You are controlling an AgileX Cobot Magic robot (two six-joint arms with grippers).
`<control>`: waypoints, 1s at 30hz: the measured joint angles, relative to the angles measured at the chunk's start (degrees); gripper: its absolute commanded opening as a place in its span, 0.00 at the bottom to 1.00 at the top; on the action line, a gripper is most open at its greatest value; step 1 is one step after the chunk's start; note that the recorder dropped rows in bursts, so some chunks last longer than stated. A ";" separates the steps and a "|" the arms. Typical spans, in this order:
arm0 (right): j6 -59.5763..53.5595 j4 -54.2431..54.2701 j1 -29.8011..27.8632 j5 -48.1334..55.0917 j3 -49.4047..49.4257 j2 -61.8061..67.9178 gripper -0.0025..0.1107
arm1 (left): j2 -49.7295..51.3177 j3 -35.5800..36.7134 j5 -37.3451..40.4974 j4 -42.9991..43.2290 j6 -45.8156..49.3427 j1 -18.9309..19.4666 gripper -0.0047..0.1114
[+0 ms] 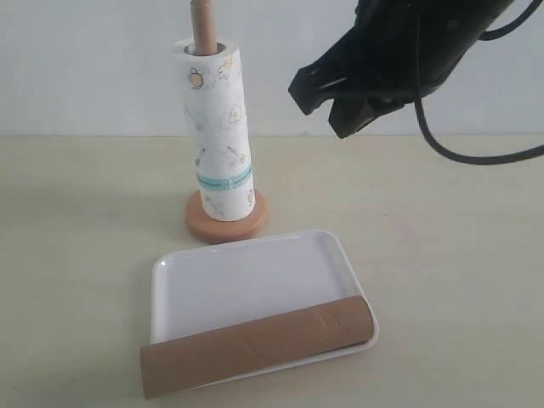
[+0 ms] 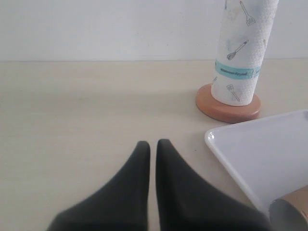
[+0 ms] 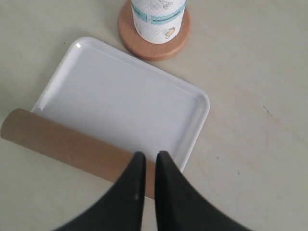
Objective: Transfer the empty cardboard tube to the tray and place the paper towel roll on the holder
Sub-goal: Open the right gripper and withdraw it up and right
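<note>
As far as I could judge, both parts of the job looked done. The paper towel roll (image 1: pixel 218 136) stood upright on the holder (image 1: pixel 226 226), just beyond the far edge of the tray (image 1: pixel 246 280); the dowel tip poked out of its core and its lower end rested on the round base. The empty cardboard tube (image 1: pixel 255 344) lay on its side across the near edge of the tray; its left end stuck out past the rim and its right end reached the near right corner. Nothing seemed left but to draw my arms clear.

My right claw (image 3: pixel 148 155) hung high over the bench (image 1: pixel 459 255), to the right of the roll and well apart from it; its jaws were drawn nearly together, with only a thin slit between them, and held nothing. From its own camera the tips lined up over the tube, yet did not touch it.

My left claw (image 2: pixel 152 143) sat low over bare bench to the left of the tray; its jaws were pinched to the same thin slit, empty, touching nothing I could see.
</note>
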 measured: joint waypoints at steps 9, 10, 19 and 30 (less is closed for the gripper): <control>0.27 0.82 0.00 -0.36 0.00 -0.08 0.08 | 0.00 0.00 0.10 0.00 0.00 0.00 0.08; 0.27 0.82 0.00 -0.63 0.00 -0.66 0.08 | 0.00 0.00 0.10 0.00 0.00 0.00 0.08; 0.27 -2.07 0.00 -27.99 23.97 -29.78 0.08 | 0.00 0.00 0.10 0.00 0.00 0.00 0.08; 0.27 -2.85 -0.35 -60.74 71.54 -65.12 0.08 | 0.00 0.00 0.10 0.00 0.00 0.00 0.08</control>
